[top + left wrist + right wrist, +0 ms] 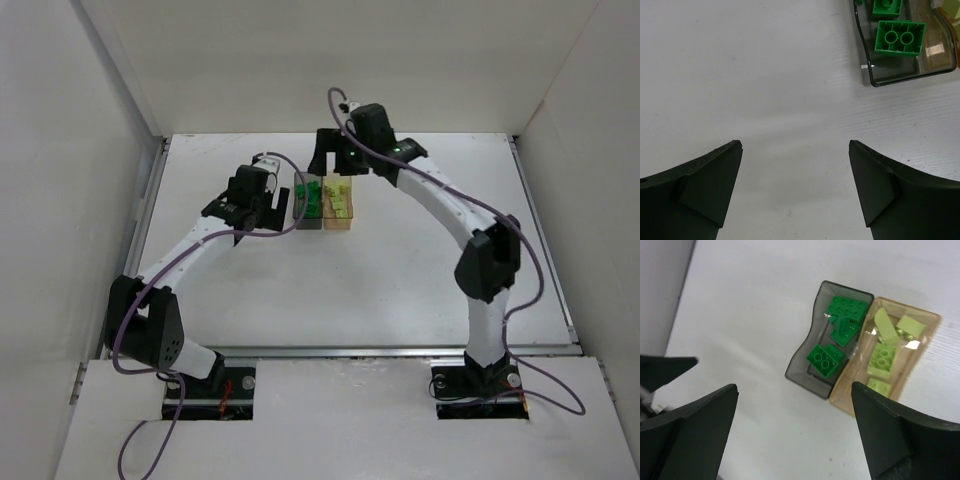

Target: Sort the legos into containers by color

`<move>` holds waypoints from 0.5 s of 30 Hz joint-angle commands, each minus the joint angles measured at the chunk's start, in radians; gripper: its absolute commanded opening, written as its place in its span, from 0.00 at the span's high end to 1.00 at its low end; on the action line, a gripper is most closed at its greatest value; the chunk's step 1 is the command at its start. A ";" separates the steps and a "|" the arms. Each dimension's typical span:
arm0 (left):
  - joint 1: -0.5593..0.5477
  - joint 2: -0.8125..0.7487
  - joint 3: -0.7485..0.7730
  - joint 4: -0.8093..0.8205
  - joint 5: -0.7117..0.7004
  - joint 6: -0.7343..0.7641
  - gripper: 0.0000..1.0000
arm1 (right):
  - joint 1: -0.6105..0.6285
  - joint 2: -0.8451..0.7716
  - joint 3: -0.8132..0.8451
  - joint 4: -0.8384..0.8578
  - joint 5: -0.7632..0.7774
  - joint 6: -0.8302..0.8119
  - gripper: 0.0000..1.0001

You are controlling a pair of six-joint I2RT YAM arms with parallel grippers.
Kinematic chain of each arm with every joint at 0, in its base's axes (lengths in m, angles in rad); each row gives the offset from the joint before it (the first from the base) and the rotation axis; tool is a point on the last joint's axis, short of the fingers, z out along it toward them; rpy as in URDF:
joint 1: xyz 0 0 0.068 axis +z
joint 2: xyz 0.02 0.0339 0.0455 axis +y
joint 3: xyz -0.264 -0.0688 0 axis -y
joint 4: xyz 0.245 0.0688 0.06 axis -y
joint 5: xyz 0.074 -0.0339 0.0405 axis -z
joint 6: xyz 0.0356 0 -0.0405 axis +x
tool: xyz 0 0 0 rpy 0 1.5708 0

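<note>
1. Legos are lying inside the two containers, split by color: the dark green bricks [826, 360] are sitting in the dark smoky grey box [800, 360], and the pale yellow-green bricks [882, 360] are sitting in the light tan box [912, 365].
2. Both boxes are standing upright and open-topped on the white tabletop [400, 280], side by side with their long walls touching. In the top view they are resting toward the far middle, the grey one on the left.
3. The green pieces are crowding the grey box at mixed angles. In the tan box, one pale piece at the far end is leaning tilted.
4. The left claw [795, 145] is hanging with its fingers spread wide and nothing between them, only bare tabletop showing beneath. The near end of the grey box is showing at the upper right of its wrist view.
5. In the top view, the left claw is sitting just to the left of the grey box, apart from it.
6. The right claw [793, 386] is also gaping wide and carrying nothing. It is hovering above the tabletop, with its camera looking down into both boxes.
</note>
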State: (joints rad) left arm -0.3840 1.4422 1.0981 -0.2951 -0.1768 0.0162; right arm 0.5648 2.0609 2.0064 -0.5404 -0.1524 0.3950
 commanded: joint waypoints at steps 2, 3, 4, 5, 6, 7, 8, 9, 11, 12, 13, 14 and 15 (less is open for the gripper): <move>0.005 -0.046 -0.014 0.027 -0.010 -0.018 0.14 | -0.153 -0.234 -0.110 0.007 0.080 -0.002 0.00; 0.005 -0.046 -0.023 0.027 -0.010 -0.018 0.14 | -0.195 -0.284 -0.167 -0.015 0.092 0.013 0.00; 0.005 -0.046 -0.023 0.027 -0.019 -0.018 0.14 | -0.238 -0.307 -0.199 -0.048 0.111 0.024 0.00; 0.005 -0.046 -0.023 0.027 -0.020 -0.018 0.14 | -0.326 -0.333 -0.233 -0.065 0.173 0.024 0.00; 0.005 -0.046 -0.023 0.027 -0.020 -0.018 0.14 | -0.373 -0.356 -0.294 -0.084 0.210 0.042 0.00; 0.005 -0.046 -0.023 0.036 -0.020 -0.027 0.13 | -0.420 -0.396 -0.320 -0.123 0.247 0.074 0.00; 0.005 -0.046 -0.023 0.036 -0.020 -0.027 0.13 | -0.469 -0.415 -0.343 -0.145 0.285 0.093 0.00; 0.005 -0.046 -0.023 0.036 -0.029 -0.027 0.13 | -0.556 -0.430 -0.365 -0.165 0.354 0.113 0.00; 0.005 -0.046 -0.033 0.036 -0.029 -0.027 0.12 | -0.632 -0.478 -0.425 -0.191 0.402 0.158 0.00; 0.005 -0.046 -0.033 0.036 -0.029 -0.027 0.12 | -0.678 -0.493 -0.443 -0.191 0.412 0.159 0.00; 0.005 -0.046 -0.033 0.036 -0.029 -0.027 0.12 | -0.692 -0.508 -0.475 -0.191 0.412 0.159 0.00; 0.005 -0.046 -0.033 0.036 -0.029 -0.027 0.12 | -0.692 -0.536 -0.489 -0.164 0.421 0.150 0.00; 0.005 -0.046 -0.033 0.036 -0.039 -0.027 0.11 | -0.692 -0.548 -0.489 -0.155 0.421 0.139 0.00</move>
State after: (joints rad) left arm -0.3840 1.4418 1.0706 -0.2783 -0.1909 0.0051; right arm -0.1638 1.6077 1.5208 -0.6838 0.2108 0.5140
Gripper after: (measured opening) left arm 0.887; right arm 0.999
